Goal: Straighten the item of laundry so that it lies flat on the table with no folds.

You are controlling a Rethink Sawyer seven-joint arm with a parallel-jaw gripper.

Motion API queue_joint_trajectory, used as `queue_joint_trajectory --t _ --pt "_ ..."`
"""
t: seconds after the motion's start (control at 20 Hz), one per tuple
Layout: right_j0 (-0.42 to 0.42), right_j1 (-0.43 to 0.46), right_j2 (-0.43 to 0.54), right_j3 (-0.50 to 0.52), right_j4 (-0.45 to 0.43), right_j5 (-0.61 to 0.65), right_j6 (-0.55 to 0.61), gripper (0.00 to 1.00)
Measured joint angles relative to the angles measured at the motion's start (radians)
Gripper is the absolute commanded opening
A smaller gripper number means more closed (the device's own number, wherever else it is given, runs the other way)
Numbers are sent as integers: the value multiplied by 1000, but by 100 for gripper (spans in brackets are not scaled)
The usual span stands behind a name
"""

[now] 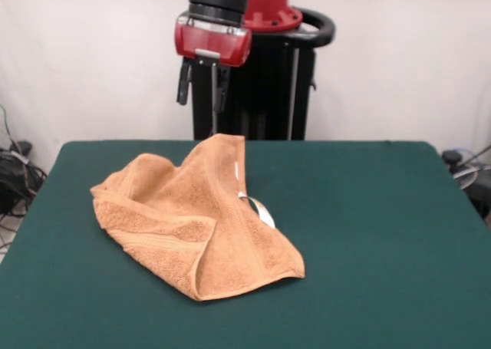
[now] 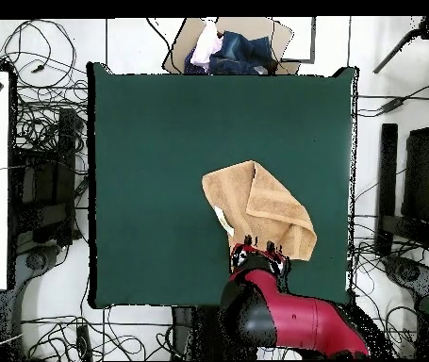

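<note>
the gripper (image 1: pixel 204 96) is hanging above the far corner of the orange towel (image 1: pixel 201 215), its fingers (image 1: pixel 184 83) spread and gripping nothing, while the towel is lying crumpled and folded on the green table (image 1: pixel 368 226).

The towel (image 1: pixel 196 218) is folded over itself, so its underside and the layers tucked beneath the top flap are hidden. Its white tag (image 1: pixel 259 209) peeps out at the right edge, too small to read. In the front view the near edge of the counter (image 1: pixel 368 211) is cut off by the bottom of the picture, and the arm (image 1: pixel 221 0) is cut off at the top. The gripper (image 1: pixel 203 84) hangs above the far tip of the towel; its fingers are spread open with nothing between them. From overhead the arm covers that far tip. A heap of cloth (image 2: pixel 225 52) beyond the counter lies in a box.
</note>
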Motion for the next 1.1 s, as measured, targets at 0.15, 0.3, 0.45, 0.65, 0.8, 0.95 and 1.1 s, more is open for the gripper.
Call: queue_joint_trajectory --t 0.15,0.3,0.45,0.65,0.8,0.95,1.1 --pt "0 0 0 2 0 0 0 100" --pt "3 5 0 2 0 0 0 100" --pt "12 17 0 1 0 0 0 100" --pt "32 45 -1 1 1 0 0 100" --pt "41 71 -3 0 6 0 0 100" --pt "67 130 -12 -7 11 -2 0 100" --pt "86 175 -16 -14 11 -15 0 100"
